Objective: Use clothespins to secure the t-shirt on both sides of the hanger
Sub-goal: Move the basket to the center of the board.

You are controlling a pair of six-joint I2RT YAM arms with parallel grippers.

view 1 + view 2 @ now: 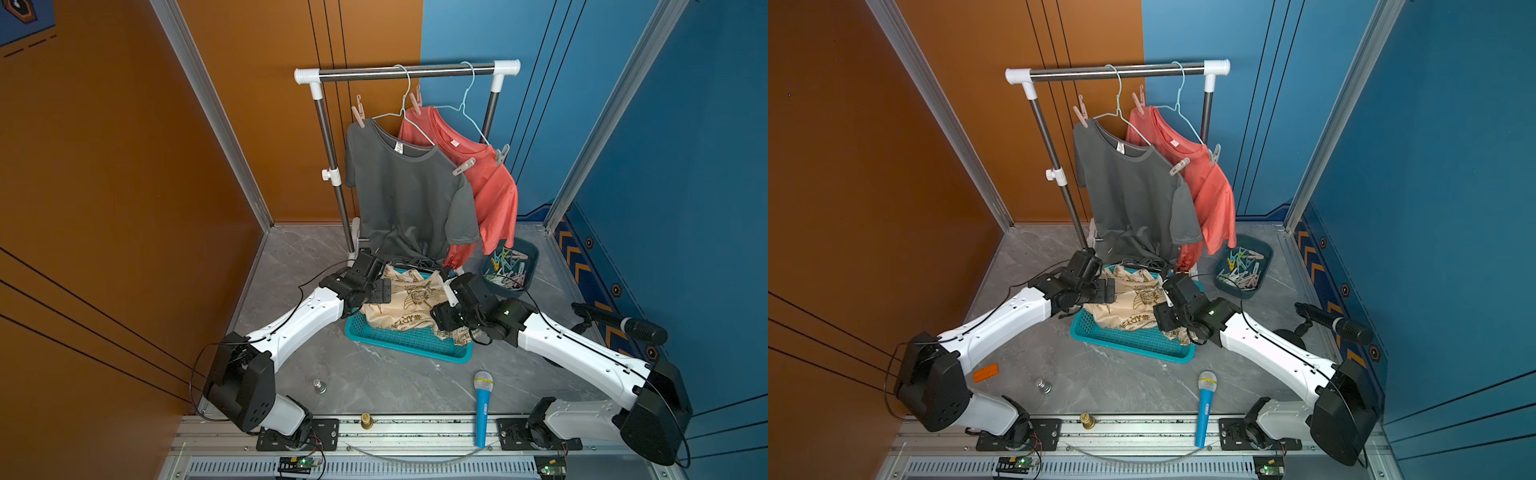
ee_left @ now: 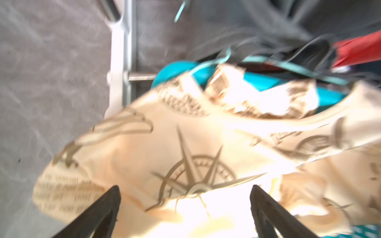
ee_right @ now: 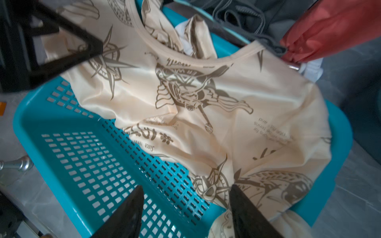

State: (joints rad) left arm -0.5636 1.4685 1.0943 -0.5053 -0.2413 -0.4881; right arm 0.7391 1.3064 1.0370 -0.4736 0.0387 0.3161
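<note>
My left claw (image 2: pixel 185 186) is spread to its widest and empty, poised over a crumpled cream shirt (image 2: pixel 165 148). My right claw (image 3: pixel 186 186) is partly spread and also empty, above the same shirt and the teal basket (image 3: pixel 28 127) it lies in.

The clothespins (image 1: pixel 508 269) lie in a loose heap in a dark bin (image 1: pixel 534 257) right of centre in a top view, just beside the hem of a coral shirt (image 1: pixel 494 195) and apart from both claws.

The pins are small pastel clips of smooth, hard plastic. I judge them light, stiff and springy, and likely to slip or snag on one another in the heap. I would take one by its two tail ends, so that a squeeze opens its mouth.

The cream shirt is thin, with a satin sheen and brown compass and eagle prints. It looks limp and slippery. The basket is rigid, with a slotted floor.

At upper centre, a grey shirt (image 1: pixel 407 195) and the coral one hang on thin wire hangers (image 1: pixel 415 126), each pinned at both shoulders.
</note>
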